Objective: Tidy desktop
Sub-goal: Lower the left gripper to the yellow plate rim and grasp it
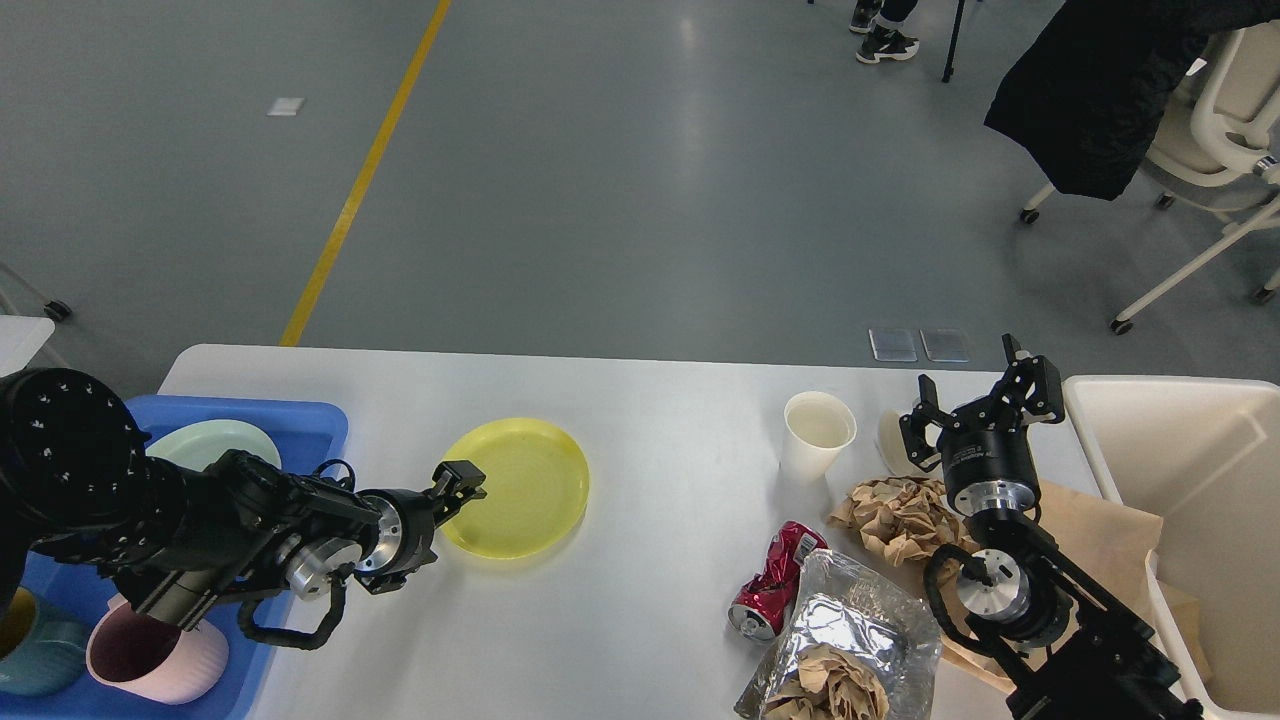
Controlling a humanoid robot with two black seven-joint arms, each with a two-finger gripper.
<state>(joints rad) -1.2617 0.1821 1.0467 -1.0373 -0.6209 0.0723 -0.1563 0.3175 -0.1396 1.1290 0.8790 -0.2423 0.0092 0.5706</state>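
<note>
White desktop [650, 600]: left claw [462, 484] open at yellow plate's rim (right claw [978, 402] spread)

Two plates: a yellow plate [520, 487] at the left gripper's [462, 484] tips, a pale green plate [205, 441] behind that arm. Two mugs: a pink mug [150, 658] and a teal mug [35, 650]. One paper cup [817, 435] left of the right gripper [978, 405]. One crushed red can [775, 580]. One foil bag [850, 640]. Two crumpled brown paper wads [900, 515], [825, 685].
</note>
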